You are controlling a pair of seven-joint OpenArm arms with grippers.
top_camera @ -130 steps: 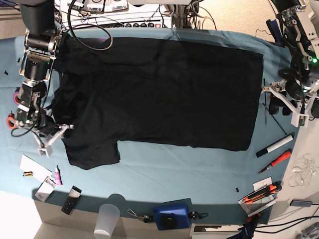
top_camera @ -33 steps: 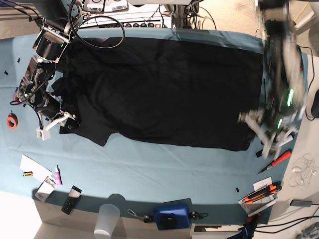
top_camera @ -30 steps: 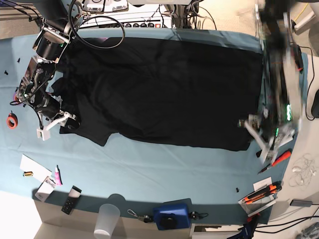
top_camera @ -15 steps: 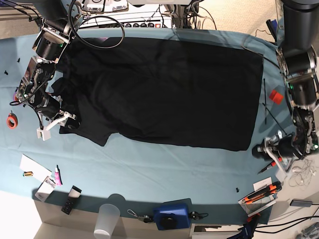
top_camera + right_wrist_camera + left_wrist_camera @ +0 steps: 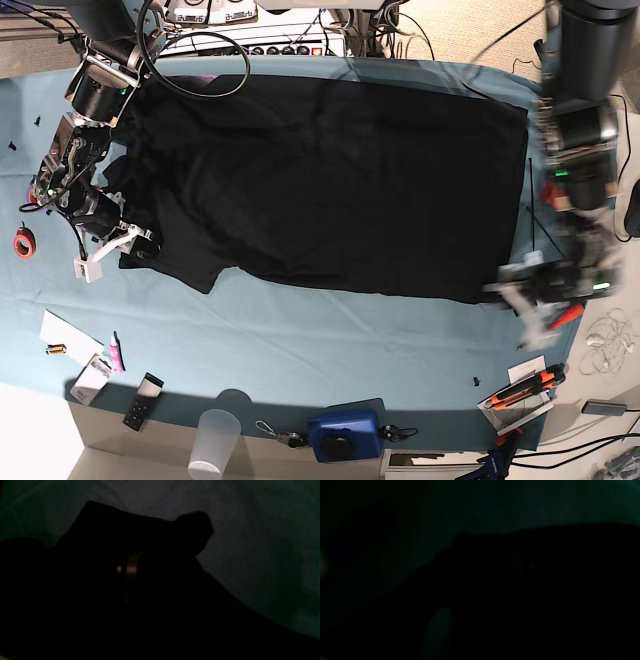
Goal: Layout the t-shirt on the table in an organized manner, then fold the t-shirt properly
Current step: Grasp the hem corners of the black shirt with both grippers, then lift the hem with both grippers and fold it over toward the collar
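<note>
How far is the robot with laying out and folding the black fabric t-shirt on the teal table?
Mostly done: the black fabric t-shirt lies spread over the teal-covered table, its body flat. In hand: the right gripper sits at the sleeve corner, which looks tucked under; whether it grips fabric is unclear. The left gripper, blurred, is beside the bottom hem corner. Left: no fold of the body is visible, so the real folding remains.
</note>
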